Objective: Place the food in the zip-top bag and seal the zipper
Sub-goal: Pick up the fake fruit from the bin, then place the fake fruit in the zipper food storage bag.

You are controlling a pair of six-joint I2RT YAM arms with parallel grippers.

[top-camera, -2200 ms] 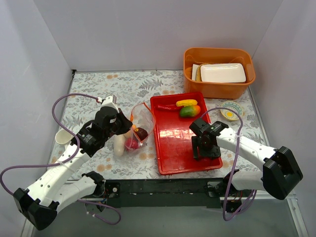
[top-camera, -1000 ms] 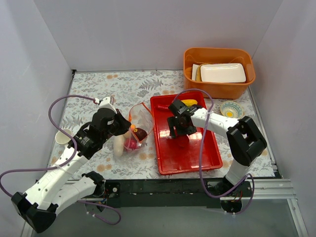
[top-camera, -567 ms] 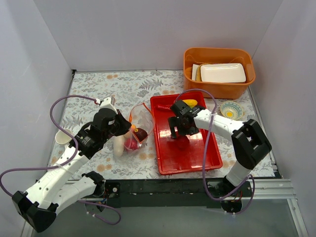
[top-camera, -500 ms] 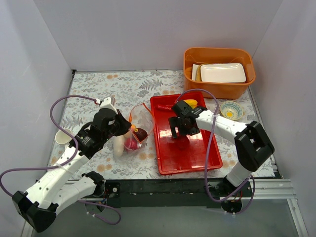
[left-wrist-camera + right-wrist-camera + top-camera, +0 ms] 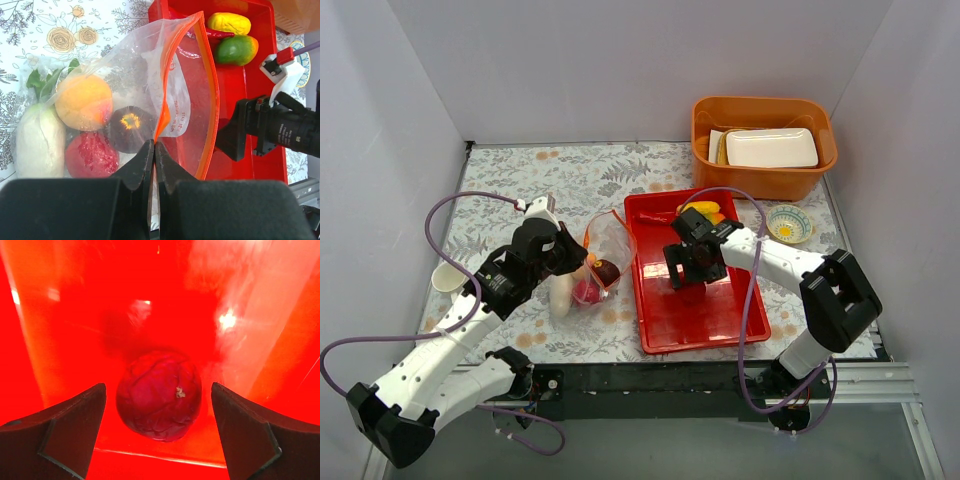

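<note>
- Overhead view: bright, even white light from above. The pale walls are evenly lit, with only faint, short shadows under the arms. Sharp throughout.
- White glare patches lie on the glossy floor of the red tray (image 5: 698,312).
- Left wrist view: bright and crisp on the zip-top bag (image 5: 135,70), whose crinkles catch small highlights. The left gripper (image 5: 154,146) at the near edge is dark and blurred.
- Right wrist view: oversaturated red, with hazy white glare at the far right and soft edges.
</note>
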